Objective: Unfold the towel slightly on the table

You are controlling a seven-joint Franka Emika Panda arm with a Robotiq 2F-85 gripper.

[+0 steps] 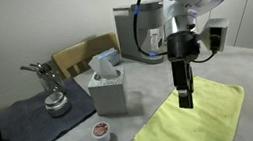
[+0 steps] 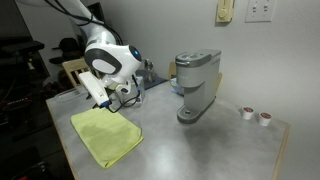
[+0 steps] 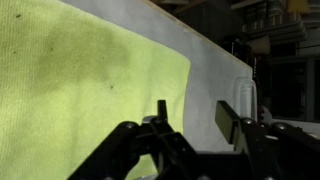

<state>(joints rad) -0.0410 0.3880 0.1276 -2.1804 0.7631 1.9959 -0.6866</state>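
Observation:
The lime yellow-green towel (image 1: 194,116) lies flat on the light grey table (image 1: 252,62), near its front edge. It also shows in an exterior view (image 2: 105,135) and fills the left of the wrist view (image 3: 70,90). My gripper (image 1: 185,99) hangs above the towel's near part, fingers pointing down. In the wrist view the gripper (image 3: 195,115) is open and empty, one finger over the towel's edge and one over bare table.
A tissue box (image 1: 107,89) stands beside the towel. A dark blue-grey mat (image 1: 34,125) holds a metal pot (image 1: 55,96). A small pod cup (image 1: 100,132) sits in front. A coffee machine (image 2: 195,85) and a wooden chair (image 1: 74,56) stand behind.

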